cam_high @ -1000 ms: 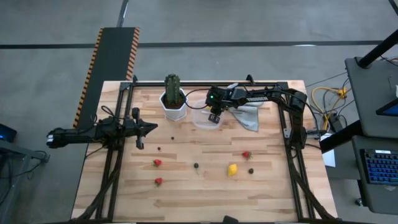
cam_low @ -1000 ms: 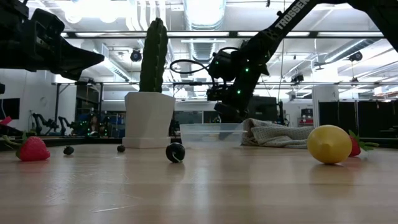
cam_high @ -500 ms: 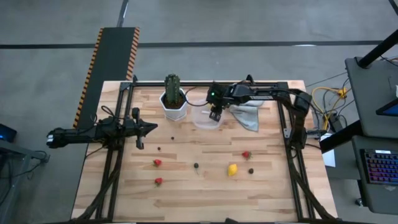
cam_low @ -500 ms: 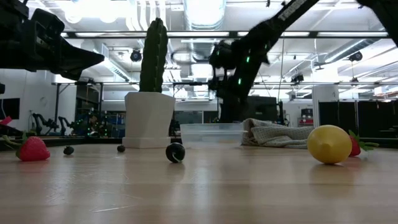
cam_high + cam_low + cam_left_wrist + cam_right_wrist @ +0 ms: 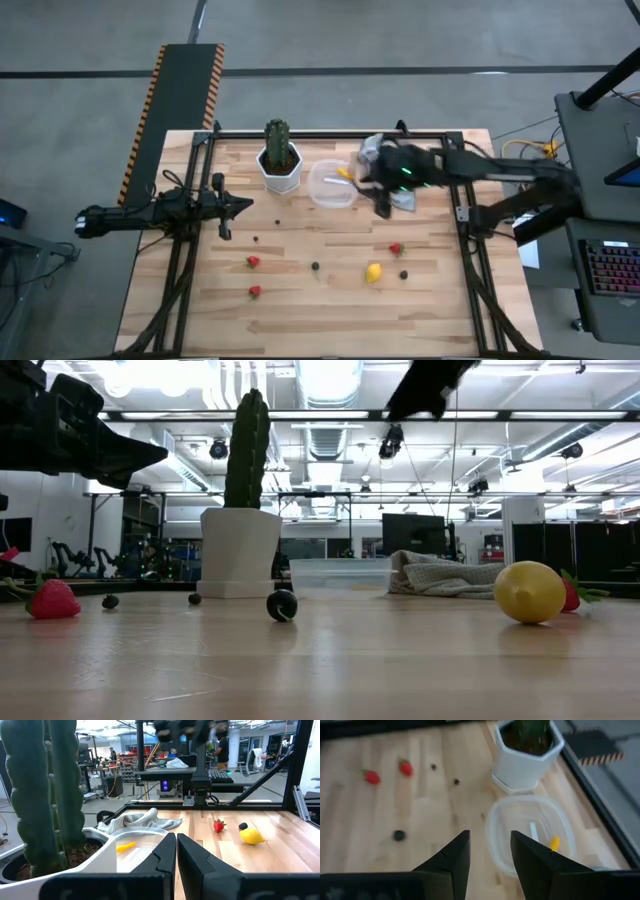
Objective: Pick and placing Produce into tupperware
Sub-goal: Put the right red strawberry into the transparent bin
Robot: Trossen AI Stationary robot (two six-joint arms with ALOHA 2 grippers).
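High view: the right gripper (image 5: pixel 381 196), which a second ago hung over the tupperware (image 5: pixel 331 184), has pulled away to that container's side away from the cactus pot (image 5: pixel 279 170), above the grey cloth (image 5: pixel 405 192); its jaws stand apart and empty. The yellow-orange stick (image 5: pixel 343 173) now lies inside the tupperware, flat, its long axis slanting across the floor of the container. The tupperware sits just beside the cactus pot. Lemon (image 5: pixel 373 272), red berries (image 5: pixel 253 262) and dark berries (image 5: pixel 315 266) are unmoved, scattered on the wooden surface (image 5: pixel 300 320) well apart from the pot. The left gripper (image 5: pixel 240 206) waits with jaws closed, near the pot
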